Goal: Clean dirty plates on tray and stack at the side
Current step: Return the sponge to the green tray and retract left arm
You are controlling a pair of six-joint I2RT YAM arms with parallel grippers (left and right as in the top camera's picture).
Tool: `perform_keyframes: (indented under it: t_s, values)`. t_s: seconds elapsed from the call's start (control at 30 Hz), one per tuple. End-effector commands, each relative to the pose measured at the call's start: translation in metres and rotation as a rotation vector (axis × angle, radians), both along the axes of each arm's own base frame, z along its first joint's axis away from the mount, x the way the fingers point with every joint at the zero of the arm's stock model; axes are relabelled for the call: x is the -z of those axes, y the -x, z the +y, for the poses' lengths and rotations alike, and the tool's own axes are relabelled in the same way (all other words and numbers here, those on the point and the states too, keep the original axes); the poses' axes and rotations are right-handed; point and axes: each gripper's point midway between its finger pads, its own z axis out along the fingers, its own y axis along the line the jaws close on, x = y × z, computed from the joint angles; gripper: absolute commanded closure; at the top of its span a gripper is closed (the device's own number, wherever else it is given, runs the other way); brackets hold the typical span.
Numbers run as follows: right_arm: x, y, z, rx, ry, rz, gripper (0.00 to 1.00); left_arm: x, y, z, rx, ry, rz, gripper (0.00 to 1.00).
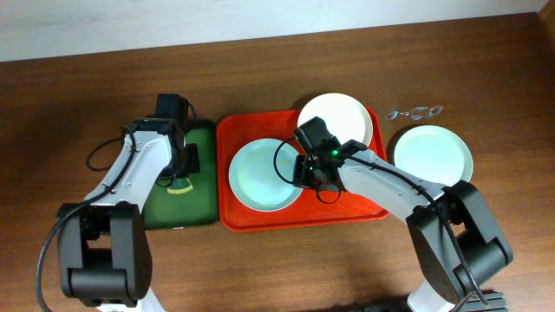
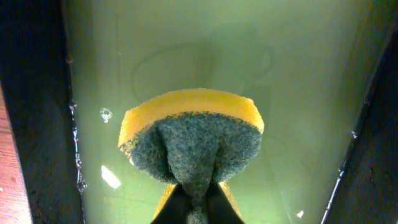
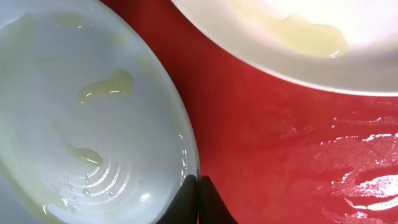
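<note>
Brown table (image 1: 277,269) is topped by the tray (image 1: 227,130), where a smeared plate (image 1: 256,178) is pinched at its right rim by the right gripper (image 3: 198,180) — apparently steadied for scrubbing. A sponge (image 2: 193,134) is clamped in the left gripper (image 2: 198,202) over the green tray (image 1: 199,204) — next, it is to be released into that tray.

No legible text, label, brand, number or sign in any view, none on the red tray (image 1: 260,218), mint plate (image 3: 93,112), green tray (image 1: 195,206), sponge (image 2: 193,106)

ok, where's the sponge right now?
Left side: the sponge is pinched in the left gripper over the dark green tray, just left of the red tray in the overhead view.
</note>
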Motion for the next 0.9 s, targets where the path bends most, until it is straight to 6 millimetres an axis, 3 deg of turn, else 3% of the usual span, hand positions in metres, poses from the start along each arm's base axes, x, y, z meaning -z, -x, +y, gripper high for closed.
perform_keyframes:
  t_s: [0.0,0.1,0.2,0.3,0.37,0.43,0.57,0.63,0.67,0.7,0.87]
  values:
    - [-0.001,-0.001,-0.002,0.008,0.004,-0.008,0.96,-0.001,-0.001,0.002,-0.008,-0.010,0.000,0.55]
    - [-0.001,-0.001,-0.002,0.008,0.004,-0.008,0.84,-0.029,-0.014,0.001,-0.011,-0.004,-0.035,0.36]
    - [-0.001,-0.001,-0.002,0.008,0.004,-0.008,0.64,-0.076,-0.035,0.008,-0.084,0.018,-0.132,0.33]
    - [-0.001,-0.001,-0.002,0.009,0.004,-0.008,0.62,-0.125,-0.049,0.030,-0.210,0.053,-0.234,0.32]
    - [-0.001,-0.001,-0.002,0.009,0.005,-0.008,0.62,-0.146,-0.054,0.043,-0.255,0.093,-0.279,0.30]
    - [0.001,0.001,-0.004,0.011,0.013,-0.005,0.62,-0.163,-0.055,0.061,-0.314,0.155,-0.318,0.21]
    - [0.007,-0.002,-0.011,0.025,0.044,-0.032,0.63,-0.165,-0.049,0.086,-0.387,0.262,-0.313,0.18]
    - [0.007,-0.005,-0.009,0.026,0.036,-0.047,0.69,-0.164,-0.045,0.096,-0.412,0.258,-0.306,0.12]
    - [0.006,-0.007,-0.009,0.026,0.032,-0.056,0.70,-0.163,-0.043,0.097,-0.417,0.257,-0.299,0.10]
    - [0.005,-0.009,-0.009,0.028,0.033,-0.064,0.70,-0.163,-0.042,0.097,-0.418,0.257,-0.295,0.01]
    - [0.015,-0.007,-0.010,0.028,0.039,-0.058,0.71,-0.162,-0.041,0.096,-0.419,0.257,-0.286,0.01]
